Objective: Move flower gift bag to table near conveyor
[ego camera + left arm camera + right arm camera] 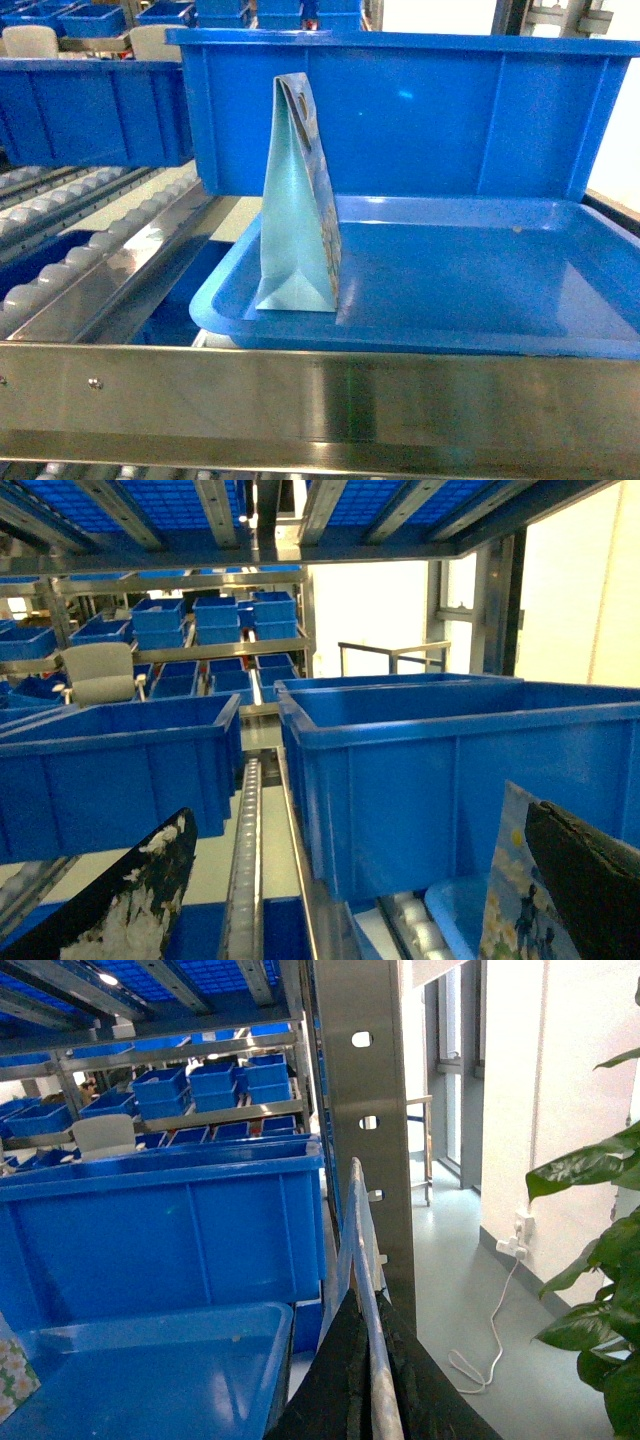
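the flower gift bag (297,205) is standing upright in the blue tray (480,290) on the conveyor (110,235); left jaws are spreading wide, right jaws pressing together.

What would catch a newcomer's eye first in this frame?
The pale blue flower gift bag stands upright, alone, at the left end of a shallow blue tray on the conveyor. Behind it sits a tall blue bin, with many more blue bins on the racks further back. In the right wrist view, a leafy green plant stands by the white wall to the right.
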Available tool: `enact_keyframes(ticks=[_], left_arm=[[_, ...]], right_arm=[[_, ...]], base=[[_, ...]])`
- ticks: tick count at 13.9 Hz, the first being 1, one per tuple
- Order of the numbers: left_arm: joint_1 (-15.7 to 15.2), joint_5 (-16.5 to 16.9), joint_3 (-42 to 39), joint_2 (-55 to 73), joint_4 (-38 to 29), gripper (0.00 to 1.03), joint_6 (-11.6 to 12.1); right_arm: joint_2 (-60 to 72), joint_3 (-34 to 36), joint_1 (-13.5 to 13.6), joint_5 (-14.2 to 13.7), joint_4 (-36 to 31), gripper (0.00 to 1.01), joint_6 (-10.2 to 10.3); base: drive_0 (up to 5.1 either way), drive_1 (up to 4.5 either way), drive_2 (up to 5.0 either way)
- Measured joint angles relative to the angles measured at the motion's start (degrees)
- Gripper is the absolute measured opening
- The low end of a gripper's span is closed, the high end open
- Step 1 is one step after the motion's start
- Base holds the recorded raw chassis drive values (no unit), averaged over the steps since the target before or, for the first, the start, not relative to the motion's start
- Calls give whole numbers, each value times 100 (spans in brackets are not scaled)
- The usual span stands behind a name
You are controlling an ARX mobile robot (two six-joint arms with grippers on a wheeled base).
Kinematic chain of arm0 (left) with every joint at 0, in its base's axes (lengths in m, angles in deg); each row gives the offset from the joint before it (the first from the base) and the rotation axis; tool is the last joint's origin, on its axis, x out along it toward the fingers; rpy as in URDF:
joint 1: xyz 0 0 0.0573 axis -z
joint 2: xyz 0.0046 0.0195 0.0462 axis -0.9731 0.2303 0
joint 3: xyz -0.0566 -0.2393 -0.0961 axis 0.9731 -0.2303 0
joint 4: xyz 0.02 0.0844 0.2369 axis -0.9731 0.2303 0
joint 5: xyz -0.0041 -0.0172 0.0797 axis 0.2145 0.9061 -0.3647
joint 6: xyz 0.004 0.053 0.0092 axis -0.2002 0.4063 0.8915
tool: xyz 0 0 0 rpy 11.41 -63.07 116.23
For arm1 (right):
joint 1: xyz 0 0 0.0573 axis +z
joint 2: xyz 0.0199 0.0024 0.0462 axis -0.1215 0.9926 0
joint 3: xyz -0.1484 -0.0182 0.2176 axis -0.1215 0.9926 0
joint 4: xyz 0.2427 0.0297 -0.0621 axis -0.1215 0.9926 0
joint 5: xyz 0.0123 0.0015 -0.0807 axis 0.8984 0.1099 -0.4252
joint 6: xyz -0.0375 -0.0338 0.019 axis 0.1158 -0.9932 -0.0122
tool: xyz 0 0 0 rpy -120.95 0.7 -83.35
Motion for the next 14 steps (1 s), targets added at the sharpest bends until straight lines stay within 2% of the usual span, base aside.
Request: enact_keyframes(ticks=[2,5,8,10,14], left_arm=[[278,46,669,533,33,98,-85],[981,17,1547,1331,310,98,-103],[1615,-321,1956,2188,575,98,11],[2006,-354,2098,2430,824,98,83],[2225,-575,2118,2590,1016,98,90]], right_arm=[[0,0,0,0,0,2,0],[0,0,0,0,0,2,0],[0,0,0,0,0,2,0],[0,0,0,0,0,2,-2],[0,0,0,0,-2,2,0]], base=[[0,0,0],[0,0,0],[0,0,0],[0,0,0],[0,0,0]])
